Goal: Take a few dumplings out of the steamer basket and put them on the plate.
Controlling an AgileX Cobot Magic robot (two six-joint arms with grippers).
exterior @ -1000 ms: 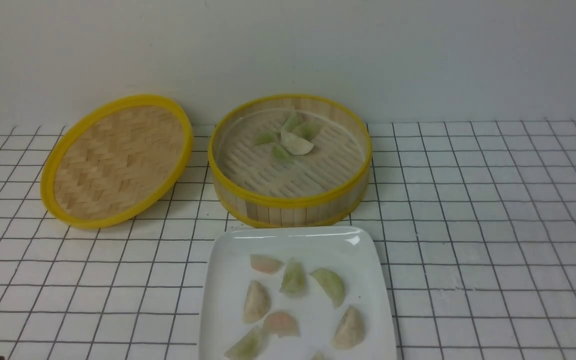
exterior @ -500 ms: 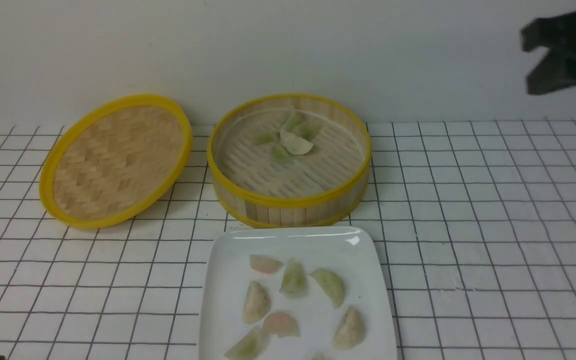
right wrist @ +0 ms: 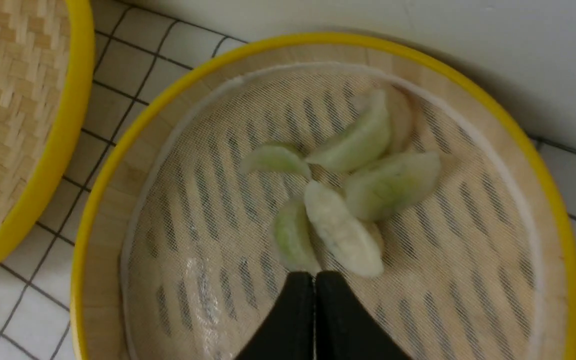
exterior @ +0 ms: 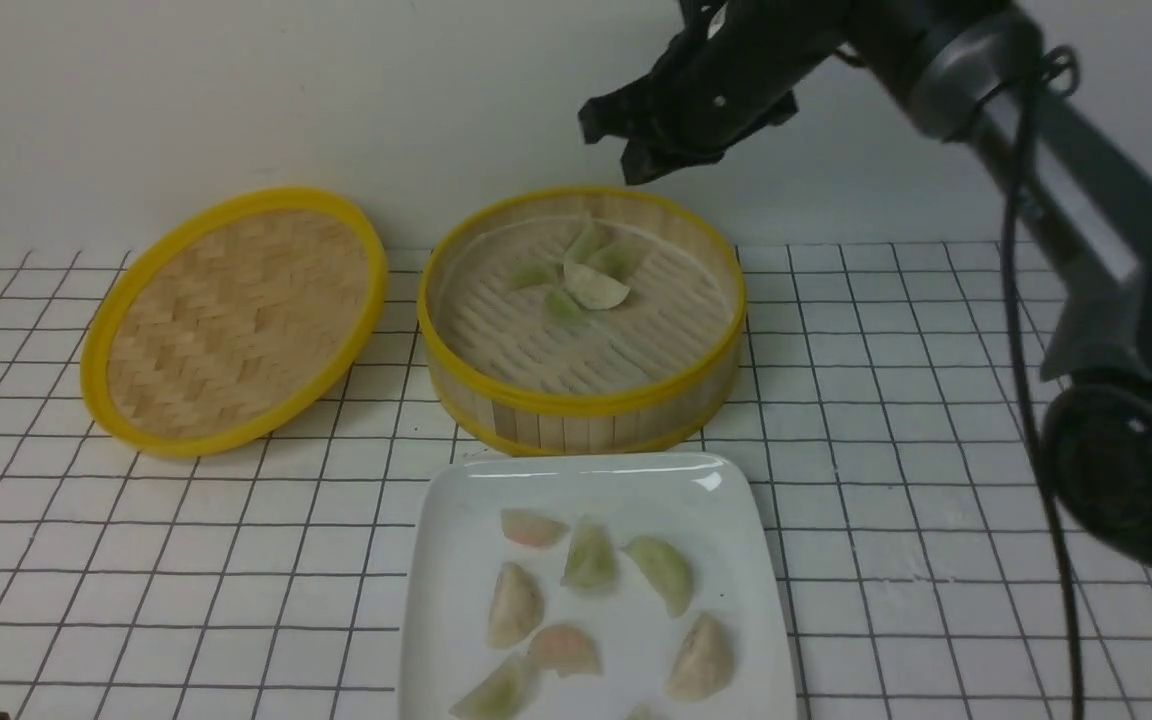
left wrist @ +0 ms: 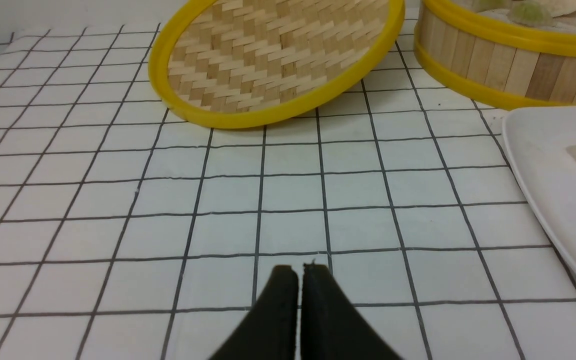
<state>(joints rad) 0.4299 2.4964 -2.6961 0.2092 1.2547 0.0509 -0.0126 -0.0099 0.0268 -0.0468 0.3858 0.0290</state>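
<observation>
Nearest: left claw (left wrist: 298, 272), black fingers pressed together, nothing between them, low over the white worktop with a dark grid (exterior: 936, 450); the tips are clear of the surface. At the near edge in the middle sits the glossy white square plate with rounded corners (exterior: 451, 560), cut off by the frame. It holds small crescent pleated dumplings (exterior: 589, 557) lying spread out: seven in full view in pale green, pinkish and beige, plus one clipped at the frame edge. Just behind the plate, nearly touching its far edge, is the round bamboo steamer basket with slat walls and yellow rims (exterior: 576, 405). More pale green and whitish dumplings (right wrist: 340, 230) lie inside it, at least five, bunched and touching, on the far half of the slatted floor. Left of the basket, just beside it, lies the flat woven bamboo lid with a yellow rim (exterior: 236, 320), its right side propped up. Farther back, the right claw (right wrist: 314, 277) is clenched and empty, in the air above the basket's far rim, clear of the dumplings. The dark right arm (exterior: 1066, 200) reaches in from the right. Plain pale wall (exterior: 236, 100) behind.
</observation>
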